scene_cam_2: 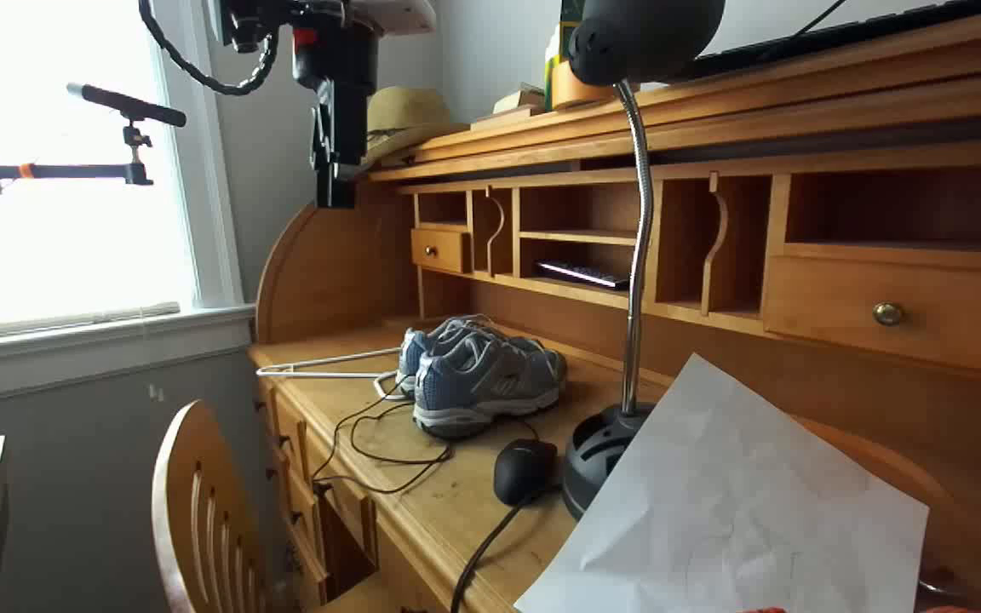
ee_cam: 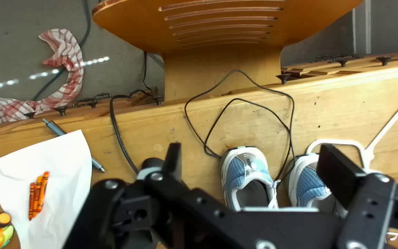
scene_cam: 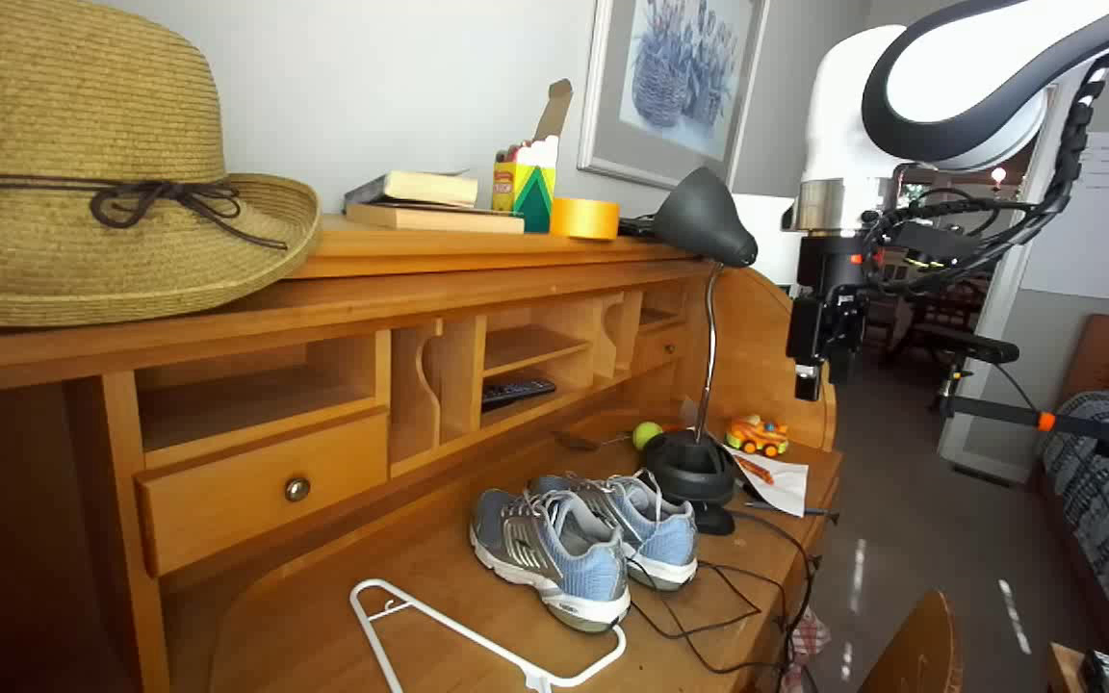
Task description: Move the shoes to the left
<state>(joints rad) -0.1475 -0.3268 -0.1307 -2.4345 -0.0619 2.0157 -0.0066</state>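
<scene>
Sneakers (scene_cam_2: 482, 377) sit well below gripper (ee_cam: 252, 155), long axes roughly square to its closing line. Fingers (ee_cam: 335, 171) spread wide, holding nothing.

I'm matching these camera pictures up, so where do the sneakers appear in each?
In an exterior view, the sneakers sit in the lower middle.
In an exterior view, the sneakers sit just below centre.
In the wrist view, the sneakers are below and right of centre, partly hidden by the pincer.
Shared landmark: the white hanger, near the sneakers in all three.
</scene>
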